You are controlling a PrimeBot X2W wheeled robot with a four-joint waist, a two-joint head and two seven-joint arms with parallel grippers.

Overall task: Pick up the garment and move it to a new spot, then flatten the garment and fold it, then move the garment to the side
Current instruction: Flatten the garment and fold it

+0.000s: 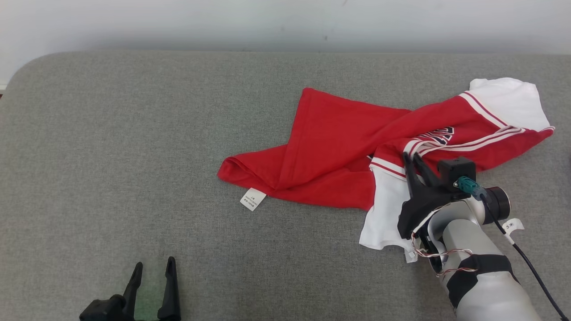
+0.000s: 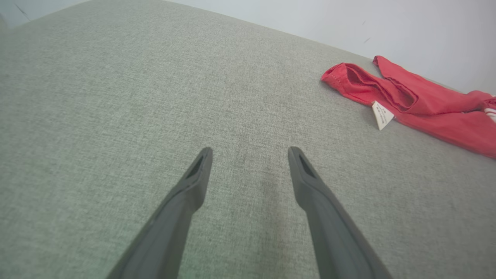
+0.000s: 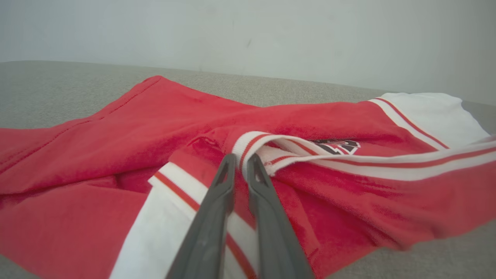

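Observation:
The garment [image 1: 339, 147] is a red shirt with white sleeves and striped trim, lying crumpled on the right half of the grey surface. My right gripper [image 1: 412, 157] rests on its lower right part, at the striped collar. In the right wrist view that gripper [image 3: 240, 161] has its jaws almost together, with a thin ridge of the garment [image 3: 116, 155] in the narrow gap. My left gripper [image 1: 154, 267] stands open at the lower left, well clear of the cloth. In the left wrist view, my left gripper [image 2: 250, 153] hangs over bare surface, and the garment [image 2: 418, 100] lies far to the right.
A grey fabric-covered surface [image 1: 134, 156] carries everything; its rounded back left corner meets a pale wall [image 1: 178, 22]. A white care label [image 1: 253, 199] sticks out of the shirt's left hem. A black cable [image 1: 531, 267] runs along my right forearm.

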